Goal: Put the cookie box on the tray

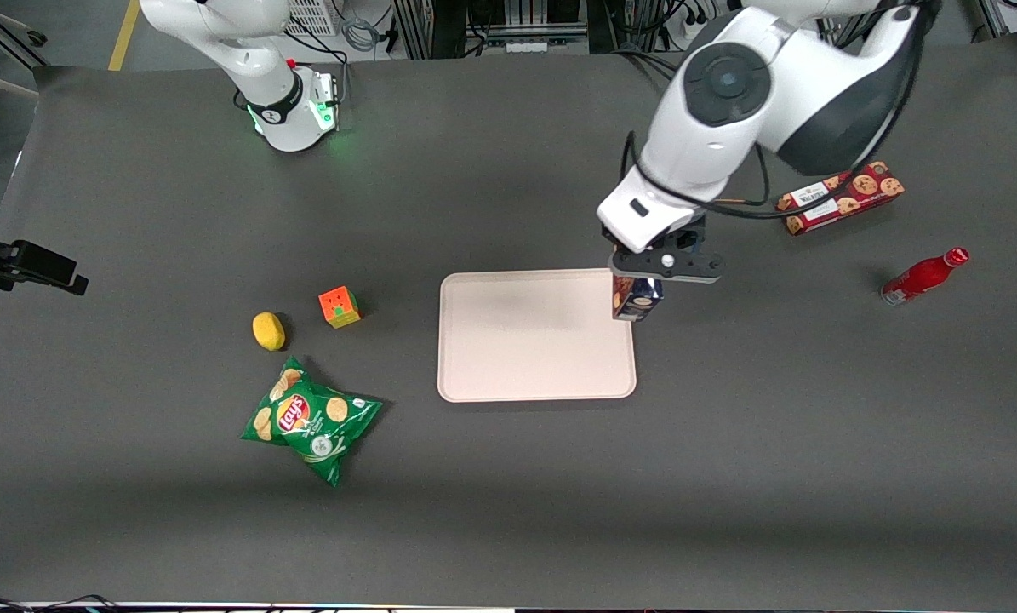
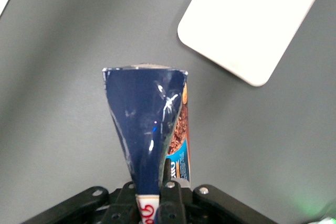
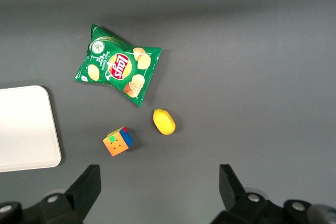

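My left gripper point(image 1: 644, 285) is shut on the navy-blue cookie box point(image 1: 637, 300), which hangs end-down from the fingers above the tray's edge toward the working arm's end. In the left wrist view the gripper point(image 2: 151, 199) pinches the box point(image 2: 147, 124) at its white-and-red logo end; the box hangs above the dark table. The pale pinkish-cream tray point(image 1: 525, 358) lies flat at the table's middle. It also shows in the left wrist view point(image 2: 252, 19) and the right wrist view point(image 3: 23, 129).
A red cookie box point(image 1: 840, 197) and a red bottle point(image 1: 923, 276) lie toward the working arm's end. A colour cube point(image 1: 339, 306), a yellow lemon point(image 1: 268, 330) and a green chips bag point(image 1: 311, 419) lie toward the parked arm's end.
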Robot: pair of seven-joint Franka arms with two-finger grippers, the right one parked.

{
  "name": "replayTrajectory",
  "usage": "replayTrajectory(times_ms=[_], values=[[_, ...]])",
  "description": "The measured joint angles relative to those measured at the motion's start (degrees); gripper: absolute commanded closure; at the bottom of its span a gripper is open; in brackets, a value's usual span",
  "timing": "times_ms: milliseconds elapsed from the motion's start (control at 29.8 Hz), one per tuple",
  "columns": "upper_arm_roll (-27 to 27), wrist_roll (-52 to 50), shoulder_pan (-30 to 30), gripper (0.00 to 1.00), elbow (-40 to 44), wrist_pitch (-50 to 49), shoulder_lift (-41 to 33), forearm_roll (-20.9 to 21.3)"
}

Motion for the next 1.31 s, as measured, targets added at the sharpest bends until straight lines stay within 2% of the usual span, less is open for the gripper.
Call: replayTrajectory(times_ms=[302,503,1005,1307], values=[[-1.5,-5.6,-0.6,1.0,-5.1,7.8,5.9,3.8],[-1.5,-10.1,-1.0,1.0,-6.9,11.8,9.6,9.9],[-1.4,-15.3,-1.3,1.0,-7.8,17.1,19.3,21.4],[-0.8,-15.9,-1.2,1.0,-7.8,20.2,21.5,23.2]])
